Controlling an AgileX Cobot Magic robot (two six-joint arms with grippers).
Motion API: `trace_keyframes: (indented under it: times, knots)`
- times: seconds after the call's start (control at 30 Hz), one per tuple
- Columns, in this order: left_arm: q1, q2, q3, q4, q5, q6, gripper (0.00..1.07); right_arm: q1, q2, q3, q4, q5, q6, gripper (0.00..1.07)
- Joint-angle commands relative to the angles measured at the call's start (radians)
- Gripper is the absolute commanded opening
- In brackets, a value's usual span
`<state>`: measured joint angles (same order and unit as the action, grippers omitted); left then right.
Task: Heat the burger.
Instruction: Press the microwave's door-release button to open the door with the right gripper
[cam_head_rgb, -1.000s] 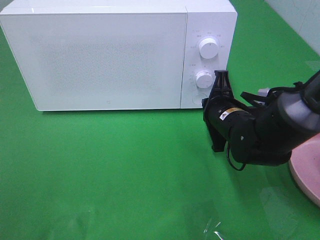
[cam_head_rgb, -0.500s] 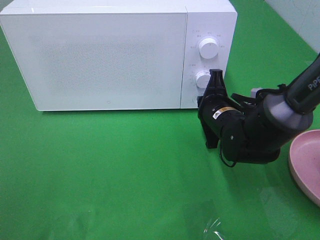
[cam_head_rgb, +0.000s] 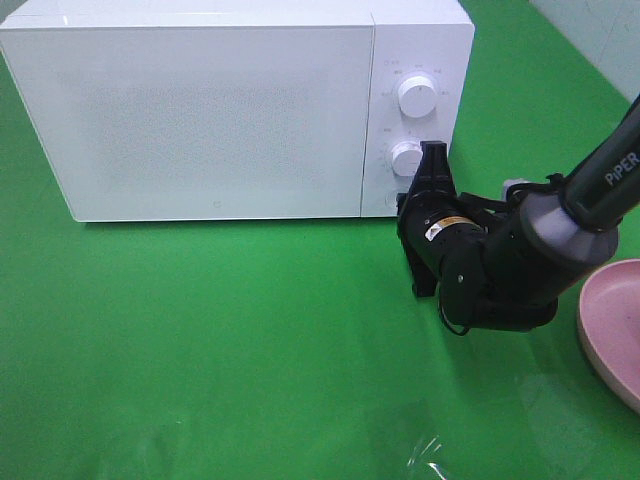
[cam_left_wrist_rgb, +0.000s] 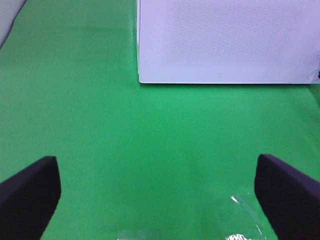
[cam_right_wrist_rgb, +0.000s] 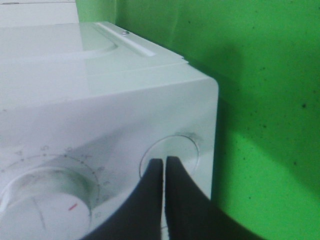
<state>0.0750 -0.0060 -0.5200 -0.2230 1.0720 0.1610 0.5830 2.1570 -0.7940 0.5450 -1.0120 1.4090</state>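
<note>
Right claw: my right claw (cam_right_wrist_rgb: 164, 164) is pinched fully closed and holds nothing. Its paired tips sit on the round button (cam_right_wrist_rgb: 186, 148) at the bottom of the control panel.
What has changed: in the last second this claw has slid up and to the left in the overhead frame, from just off the panel to against it. Over the last half second it has hardly moved, so I judge the approach done and the press begun.
Also changed: my forearm has swung clear of the pink plate (cam_head_rgb: 610, 320) at the right edge, and more of its rim shows now.
Unchanged: the microwave (cam_head_rgb: 220, 120) fills the upper left of the frame and its door (cam_head_rgb: 200, 130) is shut, as it was a second ago. The lower knob (cam_head_rgb: 406, 157) is just above my tips and untouched.
Left claw: my left claw (cam_left_wrist_rgb: 160, 195) is spread wide and empty, hanging over the bare green cloth (cam_head_rgb: 220, 340).
Burger: the burger is in none of the views. The visible part of the plate is bare, and I cannot tell whether the burger is behind the door.
Meaning for the task: this looks like the door release, so I am probably about to open the microwave. Nothing shows any heating yet.
</note>
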Motion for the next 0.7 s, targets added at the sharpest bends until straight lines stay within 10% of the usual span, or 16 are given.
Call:
trace_keyframes:
  times: [0.03, 0.7]
  knots:
    - [-0.003, -0.015, 0.002, -0.003, 0.002, -0.002, 0.98, -0.004, -0.002, -0.014, -0.001, -0.003, -0.001, 0.0]
    - [-0.003, -0.015, 0.002, -0.003, 0.002, -0.002, 0.98, -0.039, -0.002, -0.042, -0.032, 0.024, 0.023, 0.0]
